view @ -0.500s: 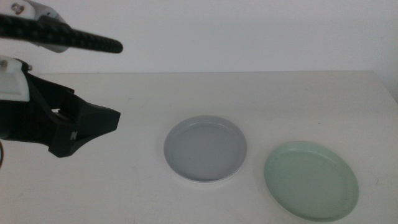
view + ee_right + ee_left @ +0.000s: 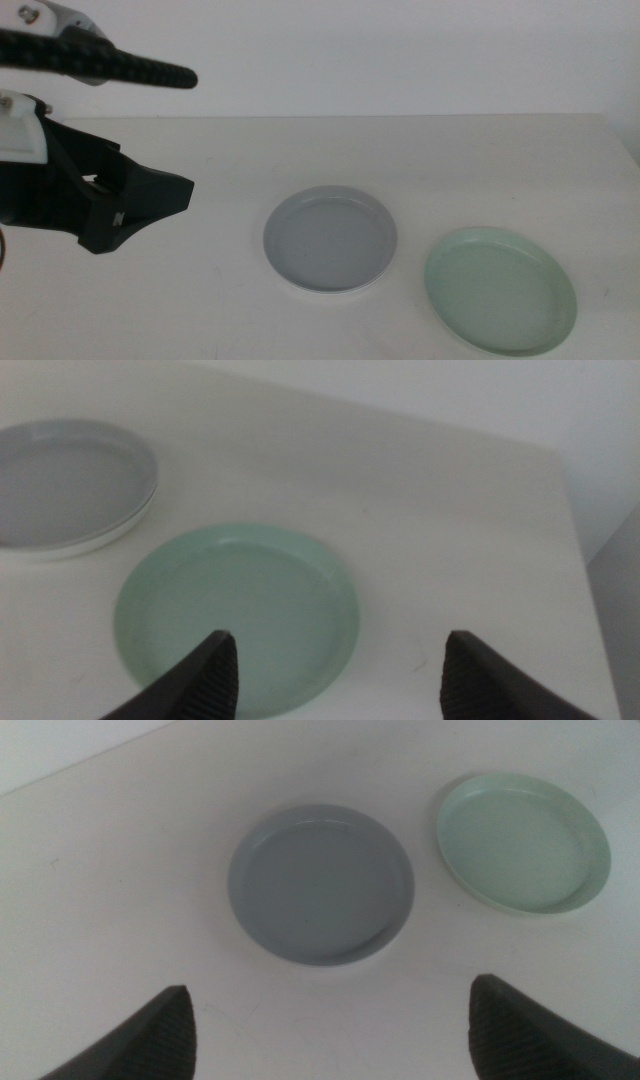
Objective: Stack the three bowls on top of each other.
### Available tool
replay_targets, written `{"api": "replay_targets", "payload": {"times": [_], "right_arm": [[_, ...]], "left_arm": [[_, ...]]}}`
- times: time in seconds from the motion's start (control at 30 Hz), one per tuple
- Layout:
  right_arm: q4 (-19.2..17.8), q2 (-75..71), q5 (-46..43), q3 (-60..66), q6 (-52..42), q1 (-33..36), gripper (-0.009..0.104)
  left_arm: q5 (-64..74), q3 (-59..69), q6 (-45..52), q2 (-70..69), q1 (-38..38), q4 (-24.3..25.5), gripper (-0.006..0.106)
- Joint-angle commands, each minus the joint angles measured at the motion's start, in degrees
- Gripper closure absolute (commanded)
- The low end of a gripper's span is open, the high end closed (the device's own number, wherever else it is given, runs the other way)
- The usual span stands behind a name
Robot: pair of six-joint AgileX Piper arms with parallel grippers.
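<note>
We see the grey-blue bowl point(image 2: 330, 239) sitting near the middle of the white table point(image 2: 300, 150), and in the middle view a thin white rim shows beneath it, so it appears to rest inside the white bowl point(image 2: 322, 290). The pale mint green bowl point(image 2: 500, 290) lies flat just beside that pair, on the right-hand side and a little nearer the camera, apart from it and not touching.

Our left gripper point(image 2: 170, 195) hangs over the left part of the table, well apart from the bowls. In the left wrist view its jaws are spread wide with nothing between them, and the grey-blue bowl point(image 2: 321, 883) and mint bowl point(image 2: 522, 843) lie ahead of it.

Our right gripper point(image 2: 335, 660) is out of the middle view. Its jaws are only partly open and empty, hovering over the near edge of the mint green bowl point(image 2: 236, 617).
</note>
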Motion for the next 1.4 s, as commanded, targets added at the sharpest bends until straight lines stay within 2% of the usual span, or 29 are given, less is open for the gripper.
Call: {"api": "replay_targets", "payload": {"times": [0.0,0.2,0.53,0.9,1.17,1.37], "right_arm": [[0.2,5.6,1.0,-6.2,-0.5,-0.4,0.043],[4.2,17.2,8.7,-17.9,2.8,-0.4,0.043],[5.4,33.6,12.0,-28.8,17.8,-0.4,0.043],[5.6,55.4,26.2,-37.5,17.5,-0.4,0.043],[5.4,67.6,25.8,-41.2,15.4,-1.7,0.043],[4.4,75.7,22.4,-41.8,14.9,-4.4,0.043]], "left_arm": [[-3.1,-1.5,-0.2,-0.5,-0.1,-2.0,-0.005],[-3.1,-1.5,-0.2,-0.5,-0.1,-2.0,-0.005],[-3.1,-1.5,-0.2,-0.5,-0.1,-2.0,-0.005],[-3.1,-1.5,-0.2,-0.5,-0.1,-2.0,-0.005],[-3.1,-1.5,-0.2,-0.5,-0.1,-2.0,-0.005],[-3.1,-1.5,-0.2,-0.5,-0.1,-2.0,-0.005]]}}
